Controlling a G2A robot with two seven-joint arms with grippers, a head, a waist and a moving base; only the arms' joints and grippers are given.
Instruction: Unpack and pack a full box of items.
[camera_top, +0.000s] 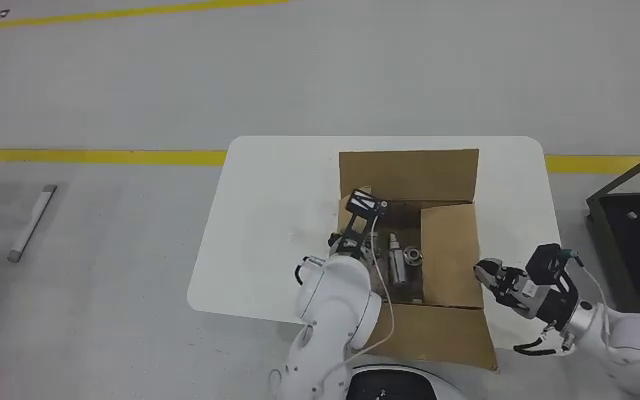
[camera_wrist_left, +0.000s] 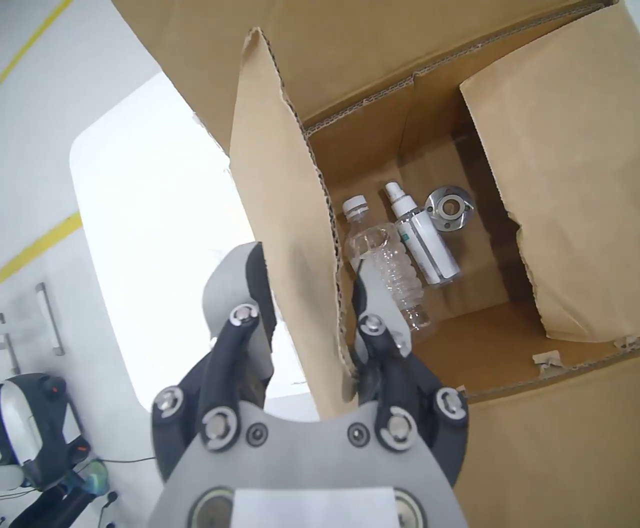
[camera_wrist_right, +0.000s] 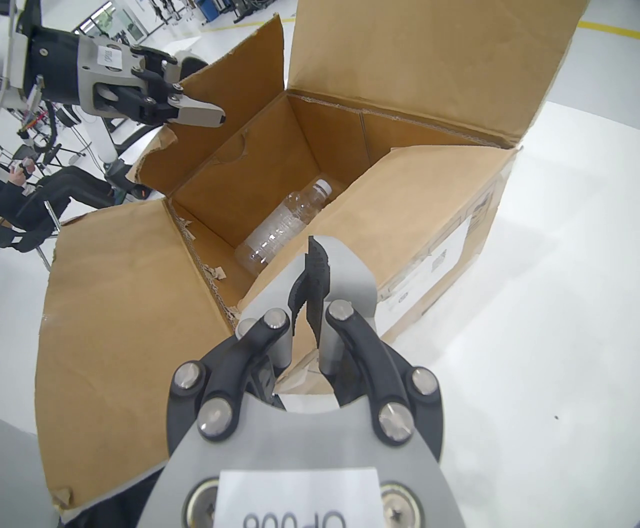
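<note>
An open cardboard box (camera_top: 408, 175) stands on the white table (camera_top: 270, 220). On its floor lie a clear plastic bottle (camera_wrist_left: 385, 265), a white spray bottle (camera_wrist_left: 425, 240) and a round metal flange (camera_wrist_left: 450, 207). My left gripper (camera_wrist_left: 307, 270) is open at the box's left side. Its fingers straddle the upright left flap (camera_wrist_left: 285, 200), one outside and one inside. From the right wrist view the same gripper (camera_wrist_right: 200, 112) hovers at that flap's torn edge. My right gripper (camera_wrist_right: 312, 250) is shut with nothing seen between its pads. It hangs just off the box's right side (camera_top: 487, 270), beside the inward-folded right flap (camera_wrist_right: 425, 200).
The far flap stands up and the near flap (camera_top: 440, 335) lies outward toward me. Bare table spreads left of the box. A grey bar (camera_top: 30, 222) lies on the floor at the left, and a dark frame (camera_top: 615, 225) stands off the table's right edge.
</note>
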